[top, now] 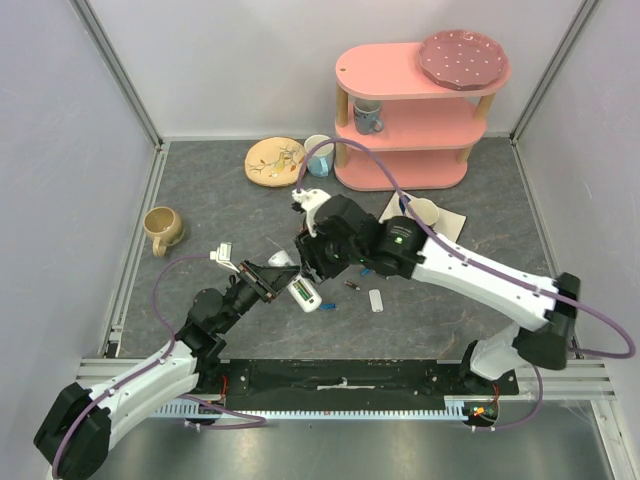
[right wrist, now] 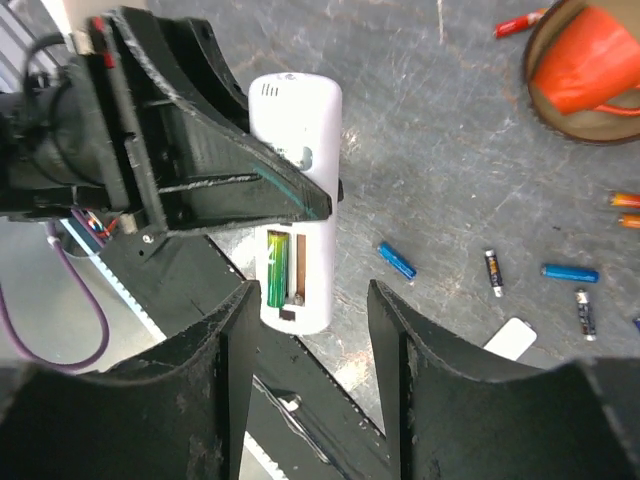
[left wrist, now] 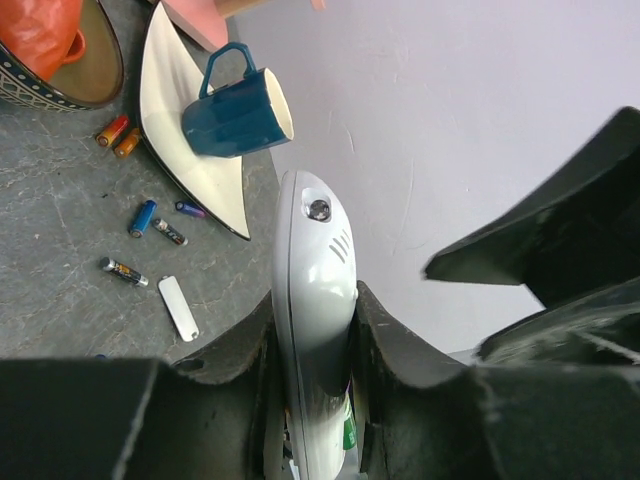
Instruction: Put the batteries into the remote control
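Note:
My left gripper [left wrist: 315,312] is shut on the white remote control [left wrist: 312,290] and holds it tilted above the table [top: 290,285]. In the right wrist view the remote [right wrist: 296,150] has its slot open, with one green battery [right wrist: 276,268] in it and the slot beside it bare. My right gripper [right wrist: 310,330] is open and empty, just above the remote's slot end [top: 310,262]. Loose batteries lie on the mat: a blue one [right wrist: 396,260], a dark one [right wrist: 492,272] and another blue one [right wrist: 570,272]. The white slot cover [right wrist: 515,338] lies near them.
A white plate [left wrist: 190,160] with a blue mug [left wrist: 235,110] lies behind the right arm. A bowl with an orange cup [right wrist: 590,60] is nearby. A tan mug [top: 162,228], a wooden plate [top: 274,160] and a pink shelf [top: 410,110] stand farther back.

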`<state>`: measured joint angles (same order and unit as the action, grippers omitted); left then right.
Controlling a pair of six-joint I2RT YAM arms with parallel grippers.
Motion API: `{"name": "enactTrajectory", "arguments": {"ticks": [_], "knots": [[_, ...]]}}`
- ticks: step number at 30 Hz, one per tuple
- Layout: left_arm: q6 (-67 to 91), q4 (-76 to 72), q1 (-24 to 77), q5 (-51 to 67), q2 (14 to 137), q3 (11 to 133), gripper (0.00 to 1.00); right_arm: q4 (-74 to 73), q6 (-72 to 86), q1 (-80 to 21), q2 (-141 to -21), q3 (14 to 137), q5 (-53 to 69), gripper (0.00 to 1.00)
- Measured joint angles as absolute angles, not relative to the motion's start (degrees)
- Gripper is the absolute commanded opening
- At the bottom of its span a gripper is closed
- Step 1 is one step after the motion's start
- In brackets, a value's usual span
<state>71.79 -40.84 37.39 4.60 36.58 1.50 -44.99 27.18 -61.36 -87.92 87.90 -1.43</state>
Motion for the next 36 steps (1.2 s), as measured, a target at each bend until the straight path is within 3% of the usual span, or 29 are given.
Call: {"name": "enactTrajectory", "arguments": {"ticks": [5,6,7,9,16,22,36], "knots": [[71.79,-40.84,37.36,4.71,36.71,1.5,0.02,-37.01,28.1,-61.36,-76.25,78.56,-4.49,0.58],[71.79,-40.86,37.36,4.82,36.77,1.5,0.02,-35.53,28.4,-61.36,-74.15,76.38,-5.41,0.62],[71.81,-40.88,37.36,4.97,36.84,1.5,0.02,-32.86,28.84,-61.34,-72.16,73.6,-6.24,0.75],[71.94,-41.65,37.36,5.61,37.34,1.5,0.02,-28.67,30.22,-60.82,-69.28,68.69,-6.24,0.81],[73.78,-50.68,37.36,10.9,42.81,1.52,0.02,-16.32,34.35,-53.15,-65.21,53.58,4.86,0.85],[75.64,-57.93,37.36,15.64,50.33,1.54,0.02,-8.32,38.26,-52.97,-61.28,45.84,12.43,0.87],[79.13,-69.47,37.36,20.12,60.66,1.54,0.02,2.96,43.55,-52.69,-59.64,39.09,19.68,0.81]]}}
